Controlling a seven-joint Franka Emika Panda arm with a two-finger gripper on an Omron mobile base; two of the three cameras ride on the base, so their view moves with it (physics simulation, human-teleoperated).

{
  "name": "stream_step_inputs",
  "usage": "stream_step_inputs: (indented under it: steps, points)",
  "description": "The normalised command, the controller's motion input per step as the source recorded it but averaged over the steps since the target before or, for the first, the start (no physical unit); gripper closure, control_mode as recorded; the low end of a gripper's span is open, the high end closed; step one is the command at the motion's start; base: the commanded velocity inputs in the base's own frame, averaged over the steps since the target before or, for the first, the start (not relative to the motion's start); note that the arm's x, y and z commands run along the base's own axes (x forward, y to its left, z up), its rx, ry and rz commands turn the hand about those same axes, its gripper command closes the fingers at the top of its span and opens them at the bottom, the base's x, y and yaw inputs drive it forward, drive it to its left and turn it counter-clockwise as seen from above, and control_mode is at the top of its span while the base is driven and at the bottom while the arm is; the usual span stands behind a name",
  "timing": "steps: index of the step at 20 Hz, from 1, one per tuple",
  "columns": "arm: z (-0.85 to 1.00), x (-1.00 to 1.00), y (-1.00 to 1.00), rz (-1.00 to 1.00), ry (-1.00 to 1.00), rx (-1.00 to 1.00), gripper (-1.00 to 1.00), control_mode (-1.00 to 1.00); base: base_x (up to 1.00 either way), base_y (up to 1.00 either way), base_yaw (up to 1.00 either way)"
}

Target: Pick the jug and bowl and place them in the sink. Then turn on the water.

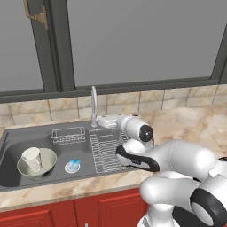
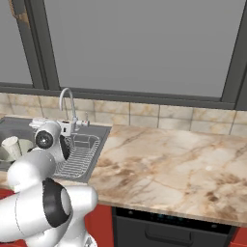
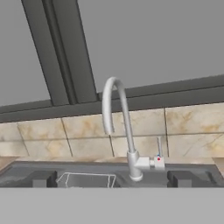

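The gripper (image 3: 111, 178) points at the base of the chrome faucet (image 3: 120, 127), its two dark finger tips (image 3: 39, 178) set wide apart with nothing between them. The faucet's gooseneck curves up and over, with a small side lever bearing a red dot; no stream runs from its spout.

The white tapered jug (image 1: 32, 158) stands inside the grey-green bowl (image 1: 37, 163), which rests in the left part of the dark grey sink (image 1: 13, 137). A small blue-white drain disc (image 1: 72, 166) lies just beside the bowl. Wire racks (image 1: 68, 135) sit over the ribbed side.

The marbled beige worktop (image 2: 169, 164) stretches right, backed by tan tiles and a dark-framed window (image 1: 133, 40); red cabinets (image 1: 66, 210) lie below.
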Motion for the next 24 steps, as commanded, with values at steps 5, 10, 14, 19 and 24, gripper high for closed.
stream_step_inputs:
  steps: [5, 10, 14, 19, 24]
  points:
    - [0.0, 0.0, -0.29, -0.04, -0.01, -0.03, -1.0, -1.0, 0.0, 0.0, 0.0]
    - [0.0, 0.0, -0.37, -0.01, 0.0, -0.01, -1.0, -1.0, 0.0, 0.0, 0.0]
    - [-0.08, 0.0, -0.33, 0.0, 0.0, 0.0, -1.0, -1.0, 0.0, 0.0, 0.0]
    - [-0.24, 0.0, -0.26, 0.0, 0.0, 0.0, -1.0, -1.0, 0.0, 0.0, 0.0]
    - [-0.29, 0.0, -0.14, 0.0, 0.0, 0.0, -1.0, -1.0, 0.0, 0.0, 0.0]
